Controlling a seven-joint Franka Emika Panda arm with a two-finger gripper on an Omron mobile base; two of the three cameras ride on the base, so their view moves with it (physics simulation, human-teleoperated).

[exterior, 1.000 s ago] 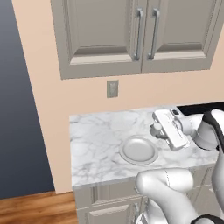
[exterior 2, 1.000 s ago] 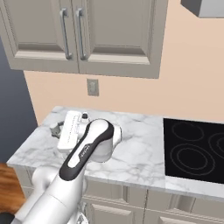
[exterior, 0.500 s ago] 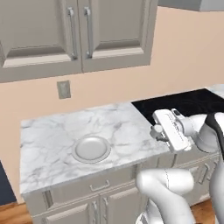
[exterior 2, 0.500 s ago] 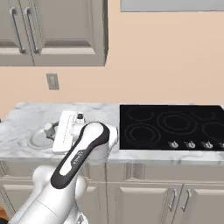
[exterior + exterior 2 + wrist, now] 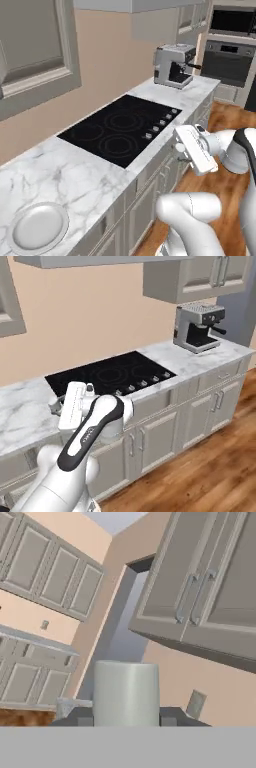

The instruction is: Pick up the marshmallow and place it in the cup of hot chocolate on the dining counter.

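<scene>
Marble counter (image 5: 70, 175), one plate (image 5: 34, 229), one cooktop (image 5: 120, 127)

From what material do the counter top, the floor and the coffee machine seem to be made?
Counter top: looks like polished marble, white with grey veins. Floor: looks like wood planks, warm brown with board lines. Coffee machine: probably brushed metal, silver-grey with dark parts. All is rendered, so these are only appearances.

**White arm with dark joints**

The arm (image 5: 90, 431) is built of smooth, glossy white rounded shells. A long black band runs along the curved link in the right base view, ending at a round joint. In the left base view a dark grey to black band rings the joint (image 5: 247, 145) at the right edge. The hand (image 5: 195, 149) is a flat white block with rounded corners, with a small round knob on its side.
</scene>
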